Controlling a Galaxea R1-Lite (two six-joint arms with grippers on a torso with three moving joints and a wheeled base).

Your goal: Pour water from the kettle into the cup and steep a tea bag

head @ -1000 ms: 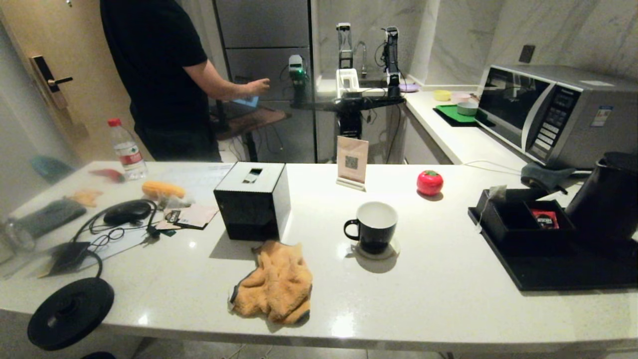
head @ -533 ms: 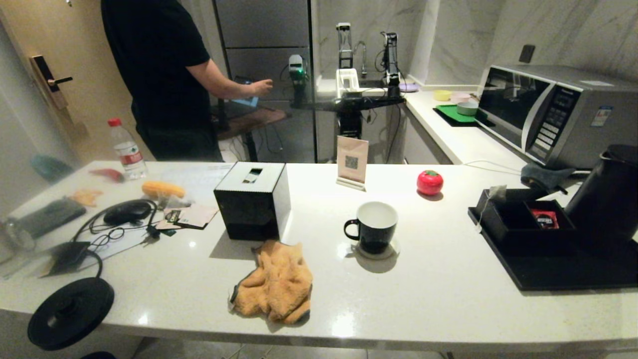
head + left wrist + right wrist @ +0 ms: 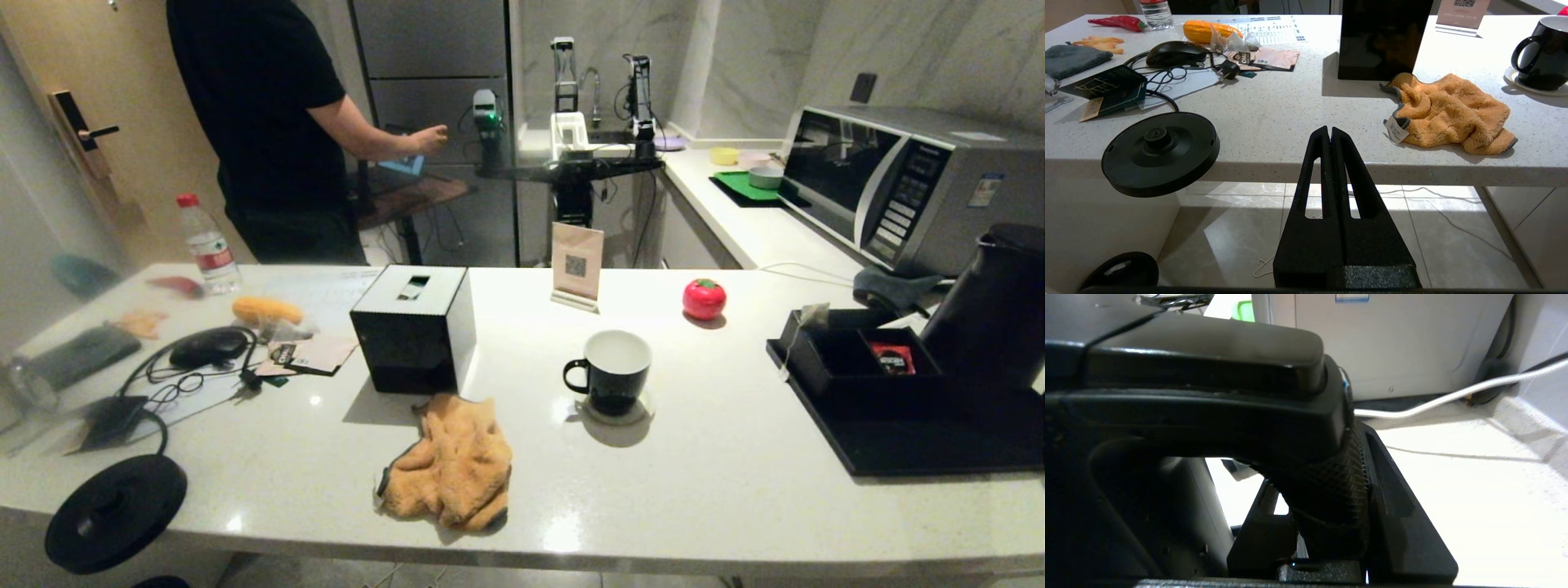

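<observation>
Pale stone bench point(image 3: 718, 490) filled the space in front of you, and your left claw point(image 3: 1329, 134) hung in the air just off its near edge with its two prongs pressed together on nothing, parked beside the round black kettle base point(image 3: 1160, 152). Closest on the top lay the orange cloth point(image 3: 449, 461), then the black tissue box point(image 3: 414, 327) just behind it.

Past the cloth, the cup point(image 3: 614, 371) sat on its small coaster, upright, handle toward your left; its white inside looked dry, so no water had gone in as far as you could judge. At your far right the black tray point(image 3: 906, 437) carried a low box with a red sachet in one compartment, and the tea bag point(image 3: 810, 317) hung over that box's far corner, untouched, well apart from the cup.

Your right claw point(image 3: 1331, 522) was closed around the handle of the kettle point(image 3: 992, 310), which stood at the tray's far right edge; whether it had cleared the tray you could not tell. So only the grasp was done: carrying it to the cup, pouring and steeping all remained.
</observation>
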